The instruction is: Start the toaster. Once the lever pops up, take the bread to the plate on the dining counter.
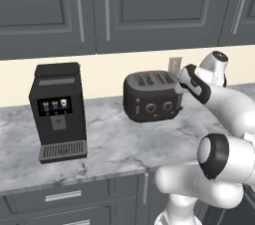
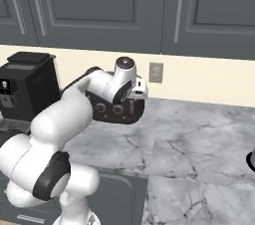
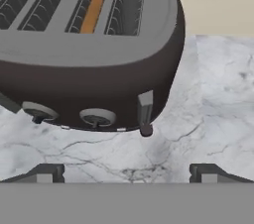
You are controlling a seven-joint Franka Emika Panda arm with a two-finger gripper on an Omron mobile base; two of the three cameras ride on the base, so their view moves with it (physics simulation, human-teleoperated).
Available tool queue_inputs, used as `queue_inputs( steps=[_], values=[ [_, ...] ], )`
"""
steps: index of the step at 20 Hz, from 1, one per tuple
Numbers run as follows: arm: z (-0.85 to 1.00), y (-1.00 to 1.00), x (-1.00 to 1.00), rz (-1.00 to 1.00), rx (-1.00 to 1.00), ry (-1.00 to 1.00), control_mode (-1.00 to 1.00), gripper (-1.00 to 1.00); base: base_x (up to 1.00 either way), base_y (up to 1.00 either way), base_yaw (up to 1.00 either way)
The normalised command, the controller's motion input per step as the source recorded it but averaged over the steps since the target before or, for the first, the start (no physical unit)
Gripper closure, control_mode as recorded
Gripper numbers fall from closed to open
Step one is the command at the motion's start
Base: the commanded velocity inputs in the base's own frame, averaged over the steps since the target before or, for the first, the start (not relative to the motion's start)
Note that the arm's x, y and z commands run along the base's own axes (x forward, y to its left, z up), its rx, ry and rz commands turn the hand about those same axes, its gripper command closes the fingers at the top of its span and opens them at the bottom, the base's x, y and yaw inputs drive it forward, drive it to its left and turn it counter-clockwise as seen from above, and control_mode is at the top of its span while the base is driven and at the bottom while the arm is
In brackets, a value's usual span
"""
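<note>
Just below the end effector point(image 3: 127, 173), jaws apart and empty, the rounded dark brown toaster's point(image 3: 89, 64) side lever point(image 3: 145, 114) was, in my judgement, already pressed down to start toasting.

Dark grey cabinets point(image 1: 119, 5), cream wall point(image 2: 209, 77), marble worktop point(image 2: 199, 139), perhaps a wall outlet point(image 2: 156, 72)

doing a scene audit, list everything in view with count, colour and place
toaster: 1, dark brown, on the worktop by the wall
bread: 1, orange-brown, down in a toaster slot
lever: 1, grey with dark knob, toaster front, low
coffee machine: 1, black, worktop left of the toaster
outlet: 1, grey, wall behind the toaster
worktop: 1, grey-veined marble, over drawers
cabinets: several, dark grey, above
end effector: 1, open, just in front of the toaster
</note>
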Motion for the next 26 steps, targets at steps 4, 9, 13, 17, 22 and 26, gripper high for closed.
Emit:
queue_inputs(
  steps=[4, 9, 13, 17, 22, 26],
  values=[
    [0.18, 0.04, -0.13, 0.0, 0.0, -0.2, -1.0, -1.0, 0.0, 0.0, 0.0],
    [0.03, 0.15, -0.32, 0.0, -0.02, -0.36, -1.0, -1.0, 0.0, 0.0, 0.0],
    [0.09, 0.12, -0.26, -0.03, 0.0, -0.21, -1.0, -1.0, 0.0, 0.0, 0.0],
    [0.11, 0.17, -0.21, -0.08, 0.03, -0.09, -1.0, -1.0, 0.0, 0.0, 0.0],
    [0.27, 0.09, -0.12, -0.04, 0.02, -0.02, -1.0, -1.0, 0.0, 0.0, 0.0],
    [0.24, 0.13, -0.01, -0.01, 0.01, 0.0, -1.0, -1.0, 0.0, 0.0, 0.0]
  ],
)
